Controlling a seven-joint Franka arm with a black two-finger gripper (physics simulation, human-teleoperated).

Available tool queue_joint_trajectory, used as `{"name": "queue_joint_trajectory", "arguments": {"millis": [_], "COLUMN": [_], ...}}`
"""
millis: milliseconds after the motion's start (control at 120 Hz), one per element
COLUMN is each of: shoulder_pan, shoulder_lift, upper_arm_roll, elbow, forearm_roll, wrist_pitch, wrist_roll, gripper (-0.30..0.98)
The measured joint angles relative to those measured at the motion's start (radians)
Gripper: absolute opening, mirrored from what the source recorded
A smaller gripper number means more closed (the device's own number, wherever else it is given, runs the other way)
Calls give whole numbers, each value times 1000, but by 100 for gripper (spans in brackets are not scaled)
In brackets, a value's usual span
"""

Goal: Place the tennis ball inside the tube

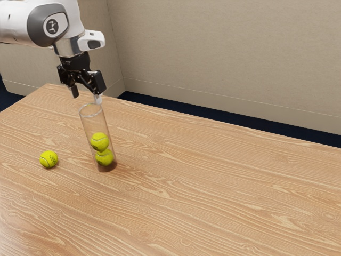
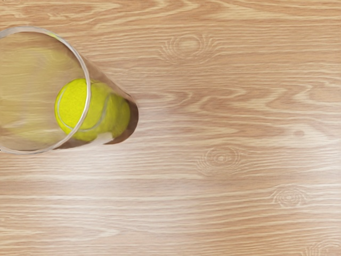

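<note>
Tennis balls number three: one loose ball (image 1: 49,159) is seen on the table (image 1: 213,186), beside the single clear tube (image 1: 86,128), and two are stacked inside it, an upper ball (image 1: 99,141) and a lower ball (image 1: 105,157). The tube is stood upright, its rim uncapped, near the gripper (image 1: 87,96), whose fingers are spread apart. Wide wood is left toward the exterior view's right; the far edge is backed by a wall (image 1: 224,58).
</note>
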Motion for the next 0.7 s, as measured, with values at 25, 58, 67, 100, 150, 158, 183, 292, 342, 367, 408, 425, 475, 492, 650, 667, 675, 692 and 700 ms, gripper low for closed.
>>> {"name": "queue_joint_trajectory", "arguments": {"millis": [25, 58, 67, 100, 150, 158, 183, 292, 342, 367, 408, 425, 475, 492, 650, 667, 675, 692, 700], "shoulder_pan": [1, 3, 3, 5, 8, 8, 9, 6, 7, 8, 8, 10, 11, 12, 37, 43, 46, 53, 57], "shoulder_lift": [0, 0, 0, 0, -5, -7, -14, -120, -162, -172, -180, -182, -176, -168, -56, -43, -35, -23, -17], "upper_arm_roll": [0, 0, 0, 0, 0, 0, 0, 7, 13, 15, 26, 34, 61, 71, 150, 153, 155, 157, 158], "elbow": [0, 0, -1, -3, -12, -17, -35, -223, -308, -343, -410, -433, -475, -483, -501, -501, -501, -502, -502], "forearm_roll": [0, 0, 0, 0, 0, 0, 0, 0, 0, 0, 0, 0, 0, 0, -1, -1, -1, -1, -1], "wrist_pitch": [1, 2, 2, 3, 5, 5, 9, 69, 112, 134, 180, 198, 247, 263, 391, 407, 415, 432, 441], "wrist_roll": [2, 4, 5, 7, 10, 10, 11, 16, 17, 18, 19, 20, 21, 22, 29, 31, 33, 36, 38], "gripper": [69, 69, 69, 69, 69, 69, 69, 69, 69, 69, 69, 69, 69, 69, 69, 69, 69, 69, 69]}}
